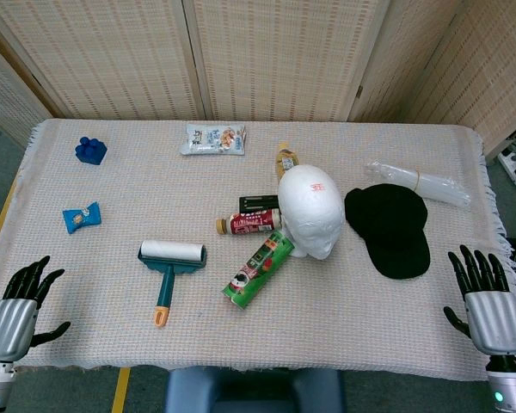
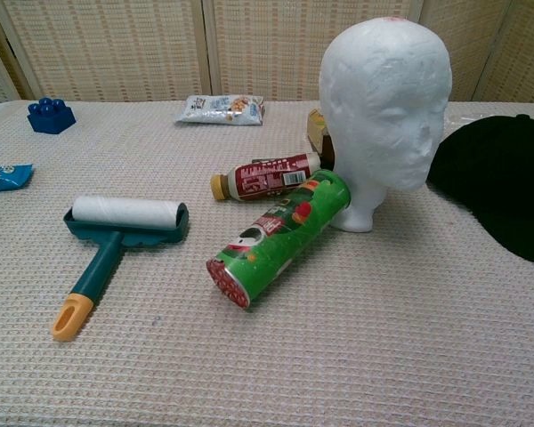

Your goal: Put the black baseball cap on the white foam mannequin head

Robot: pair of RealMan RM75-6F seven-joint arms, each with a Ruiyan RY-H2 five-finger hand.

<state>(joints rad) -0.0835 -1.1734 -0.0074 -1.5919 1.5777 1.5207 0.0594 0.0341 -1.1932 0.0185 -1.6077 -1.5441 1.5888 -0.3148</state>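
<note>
The left hand (image 1: 21, 301) sits at the lower left of the head view, fingers spread and holding nothing. The right hand (image 1: 486, 301) mirrors it at the lower right, fingers likewise apart and pointing up-frame.

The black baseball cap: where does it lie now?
In the head view, the black baseball cap lies flat on the table's right side, just right of the white foam mannequin head.

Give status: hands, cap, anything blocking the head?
Left hand and right hand open, empty, at near table edge. Cap flat on table, right of foam head, untouched. Green can and bottle lie against head's left side.
</note>
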